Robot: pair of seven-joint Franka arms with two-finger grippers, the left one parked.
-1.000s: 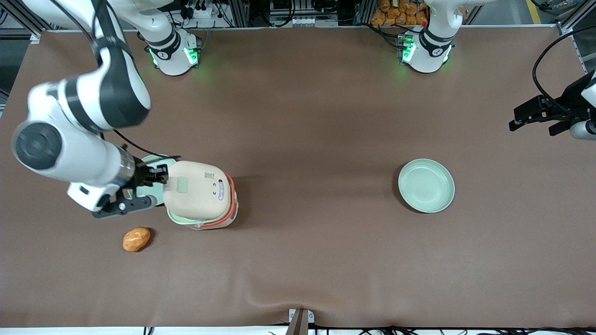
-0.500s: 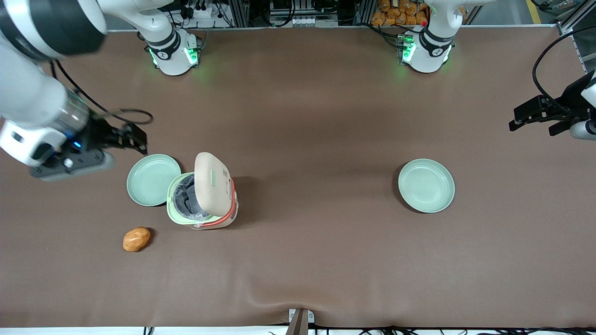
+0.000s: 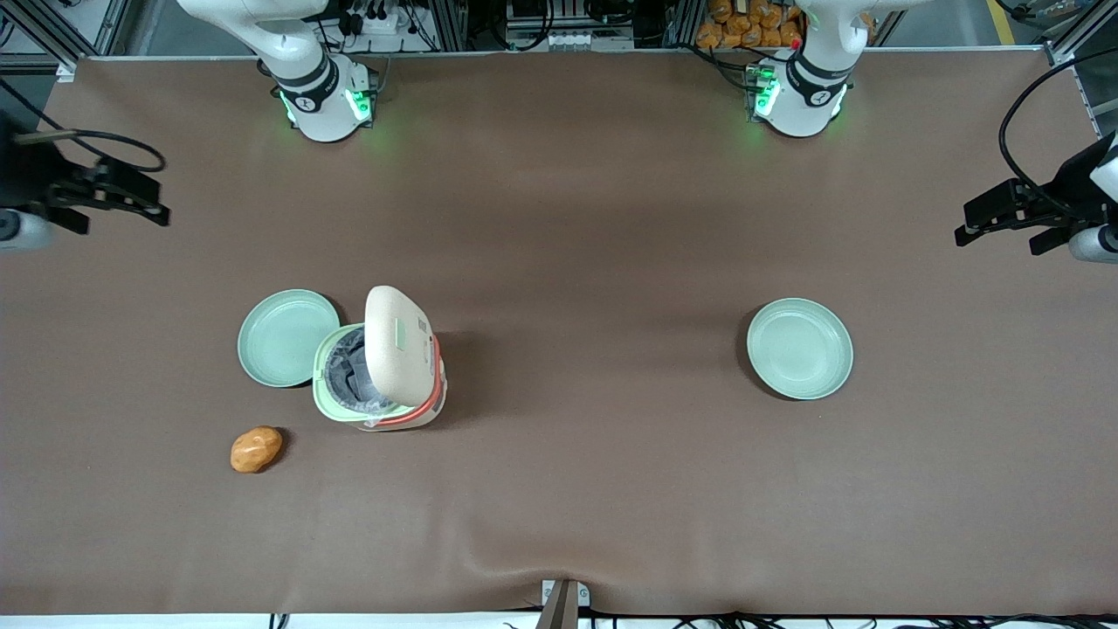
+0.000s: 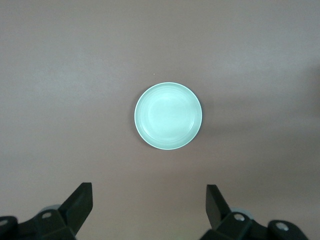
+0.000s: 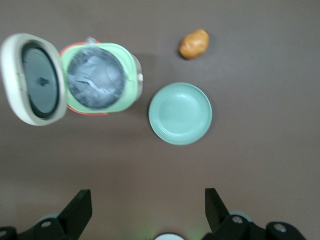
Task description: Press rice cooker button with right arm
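My cooker stands on the brown desk toward my working arm's end, its lid swung up and standing nearly on edge. From my wrist camera I can see straight into the open pot: a grey, crinkled lining fills it, and I cannot tell what that lining is. The lid's dark underside faces the same way, hinged beside the pot. A pale green plate sits just beside the cooker, touching or nearly touching its green rim, and it holds nothing. A second green plate lies well apart, toward the parked arm's end, also bare. A small orange-brown lump, perhaps a potato, rests on the desk nearer the front camera than the first plate.

My gripper hangs at the edge of the desk, well apart from the cooker and farther from the front camera than it, fingers spread wide and holding nothing.

A second ago my gripper was right at the cooker's front with the lid still down. Half a second ago the lid was already up and I had pulled away above the plate; since then I have drawn off further toward the desk's edge, while cooker, plates and lump have stayed put.
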